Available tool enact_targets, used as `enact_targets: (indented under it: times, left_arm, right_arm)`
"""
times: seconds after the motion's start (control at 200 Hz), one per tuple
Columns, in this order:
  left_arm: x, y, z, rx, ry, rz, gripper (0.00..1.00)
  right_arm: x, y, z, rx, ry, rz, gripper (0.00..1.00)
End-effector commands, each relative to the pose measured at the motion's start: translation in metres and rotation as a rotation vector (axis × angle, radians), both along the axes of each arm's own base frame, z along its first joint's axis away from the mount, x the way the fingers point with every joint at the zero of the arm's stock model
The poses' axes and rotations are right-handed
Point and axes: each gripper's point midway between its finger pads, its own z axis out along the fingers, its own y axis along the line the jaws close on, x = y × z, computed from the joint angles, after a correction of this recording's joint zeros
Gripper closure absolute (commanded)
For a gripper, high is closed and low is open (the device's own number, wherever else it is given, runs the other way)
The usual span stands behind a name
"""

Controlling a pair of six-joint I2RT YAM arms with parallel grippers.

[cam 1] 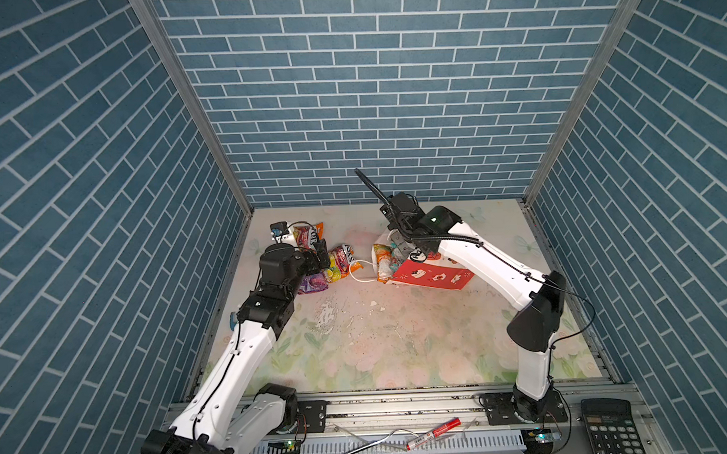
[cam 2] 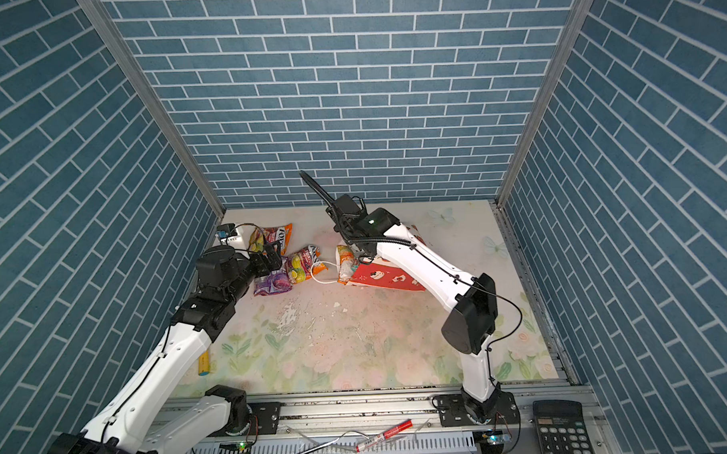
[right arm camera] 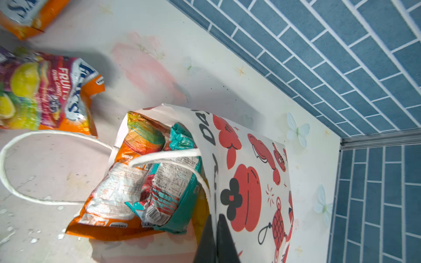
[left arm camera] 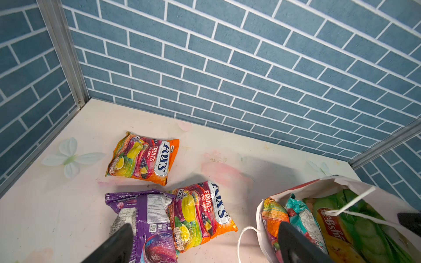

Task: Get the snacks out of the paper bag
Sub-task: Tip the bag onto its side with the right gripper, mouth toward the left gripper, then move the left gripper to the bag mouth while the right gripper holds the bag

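Sideways paper bag [right arm camera: 247, 145], right tool [right arm camera: 215, 219] clamping rim

1. The orange Fox's candy bags [left arm camera: 143, 157] and the purple packet [left arm camera: 145, 216] are glossy, crinkled plastic film with bright glints.
2. The paper bag [right arm camera: 250, 170] is smooth, matt printed paper; its handles [right arm camera: 57, 132] are white cord.
3. The tabletop [cam 1: 378, 340] is matt, its floral print scuffed and flaked.
4. The corner posts [left arm camera: 61, 45] are brushed metal.
5. The brick-pattern walls [cam 1: 369, 90] look matt.
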Motion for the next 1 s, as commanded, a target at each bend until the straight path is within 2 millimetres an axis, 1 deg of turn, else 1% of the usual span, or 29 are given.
enact_targets:
  times: [0.0, 0.05, 0.11, 0.22, 0.355, 0.475, 0.64, 0.765, 0.995]
  left_arm:
    - [0.002, -0.007, 0.01, -0.032, -0.026, -0.033, 0.0]
    - [0.002, -0.011, 0.012, -0.048, -0.029, -0.047, 0.01]
    - [0.001, -0.017, 0.015, -0.068, -0.037, -0.071, 0.01]
    - [-0.002, -0.036, 0.02, -0.084, -0.043, -0.132, 0.0]
    - [-0.003, -0.063, 0.024, -0.079, -0.032, -0.21, 0.01]
    - [-0.004, -0.09, 0.027, -0.062, -0.034, -0.275, 0.02]
    - [-0.003, -0.127, 0.022, -0.059, -0.015, -0.361, 0.03]
    - [-0.004, -0.154, 0.012, -0.08, 0.018, -0.429, 0.05]
    - [-0.011, -0.186, -0.006, -0.098, 0.088, -0.51, 0.09]
  right_arm:
    - [-0.002, 0.005, 0.046, 0.199, -0.079, 0.025, 1.0]
    - [-0.004, 0.001, 0.05, 0.232, -0.08, 0.032, 1.0]
    - [-0.005, -0.004, 0.048, 0.275, -0.07, 0.03, 1.0]
    - [-0.008, -0.019, 0.05, 0.348, -0.065, 0.015, 1.0]
    - [-0.012, -0.035, 0.052, 0.442, -0.036, 0.001, 1.0]
    - [-0.015, -0.047, 0.054, 0.449, -0.046, -0.015, 1.0]
    - [-0.017, -0.058, 0.056, 0.432, -0.069, -0.024, 1.0]
    - [-0.016, -0.067, 0.059, 0.415, -0.084, -0.026, 1.0]
    - [-0.015, -0.079, 0.067, 0.412, -0.107, -0.031, 1.0]
